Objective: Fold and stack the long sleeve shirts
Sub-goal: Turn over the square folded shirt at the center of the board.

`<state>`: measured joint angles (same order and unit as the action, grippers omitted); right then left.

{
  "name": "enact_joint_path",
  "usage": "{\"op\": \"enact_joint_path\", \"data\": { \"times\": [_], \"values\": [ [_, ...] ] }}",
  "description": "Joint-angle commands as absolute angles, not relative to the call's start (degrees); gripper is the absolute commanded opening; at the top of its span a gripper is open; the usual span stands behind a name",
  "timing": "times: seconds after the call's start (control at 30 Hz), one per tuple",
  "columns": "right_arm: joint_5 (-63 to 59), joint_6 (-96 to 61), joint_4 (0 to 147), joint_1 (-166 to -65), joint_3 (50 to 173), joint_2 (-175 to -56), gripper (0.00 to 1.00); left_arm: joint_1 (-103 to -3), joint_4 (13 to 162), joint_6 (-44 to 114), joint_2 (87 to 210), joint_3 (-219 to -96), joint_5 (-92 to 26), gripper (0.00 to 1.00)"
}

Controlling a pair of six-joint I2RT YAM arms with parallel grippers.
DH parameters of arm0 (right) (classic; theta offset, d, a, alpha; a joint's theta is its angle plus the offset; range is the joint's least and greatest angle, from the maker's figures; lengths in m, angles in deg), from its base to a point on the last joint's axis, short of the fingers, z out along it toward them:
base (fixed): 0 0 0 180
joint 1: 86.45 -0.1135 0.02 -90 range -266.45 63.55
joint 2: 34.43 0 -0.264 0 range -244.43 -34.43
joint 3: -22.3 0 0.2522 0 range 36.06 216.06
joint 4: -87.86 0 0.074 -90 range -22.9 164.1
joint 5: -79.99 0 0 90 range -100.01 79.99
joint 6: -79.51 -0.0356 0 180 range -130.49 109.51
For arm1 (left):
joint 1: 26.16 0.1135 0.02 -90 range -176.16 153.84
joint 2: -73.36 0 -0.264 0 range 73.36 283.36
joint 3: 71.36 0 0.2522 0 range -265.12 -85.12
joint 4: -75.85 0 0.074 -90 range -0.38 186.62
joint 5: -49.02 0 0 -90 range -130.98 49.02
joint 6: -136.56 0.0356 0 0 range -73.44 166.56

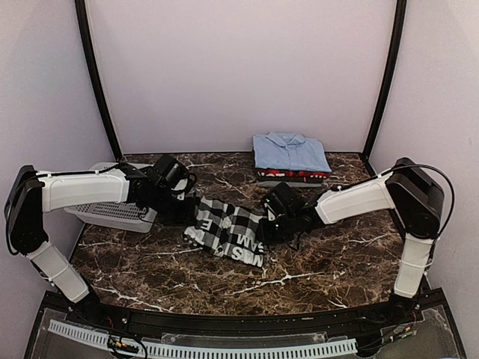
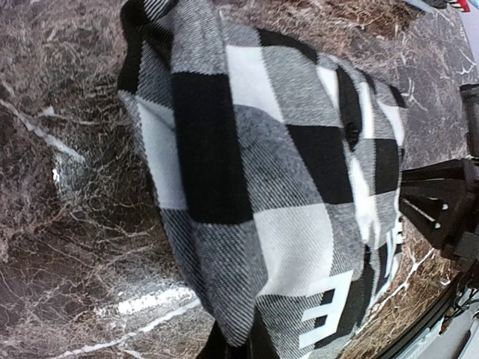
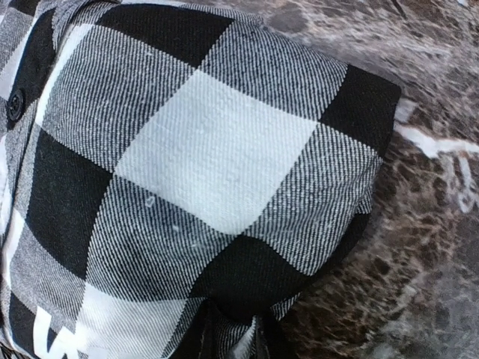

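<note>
Evidently soft, limp and light: the buffalo-check shirt (image 1: 228, 228) stretches between our grippers. Left gripper (image 1: 187, 206) is pressed together on its edge; right gripper (image 1: 269, 218) pinches a bunched corner. We judge taut edge holds best.

We log: check shirt (image 1: 228, 228) black-and-white, white-lettered; collared shirt (image 1: 290, 152) light blue; third shirt (image 1: 288, 174) red; worktop (image 1: 337, 258) brown, white-veined.
</note>
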<state>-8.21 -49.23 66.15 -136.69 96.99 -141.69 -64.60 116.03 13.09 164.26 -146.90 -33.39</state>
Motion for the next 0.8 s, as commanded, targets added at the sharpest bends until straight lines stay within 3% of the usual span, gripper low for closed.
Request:
{"op": "enact_joint_path", "data": {
  "times": [0.0, 0.53, 0.77],
  "values": [
    [-5.76, -51.57, 70.72, -138.66, 101.36, -146.35, 0.17, -64.70, 117.89, 15.72, 158.97, -152.00, -33.77, 0.00],
    [6.97, -72.20, 111.32, -141.21, 122.36, -173.15, 0.17, -64.86, 110.55, 17.01, 167.91, -166.83, -21.47, 0.00],
    [8.14, -71.96, 112.11, -140.91, 122.74, -173.28, 0.27, -64.87, 110.80, 17.72, 169.98, -166.94, -21.25, 0.00]
  ]
}}
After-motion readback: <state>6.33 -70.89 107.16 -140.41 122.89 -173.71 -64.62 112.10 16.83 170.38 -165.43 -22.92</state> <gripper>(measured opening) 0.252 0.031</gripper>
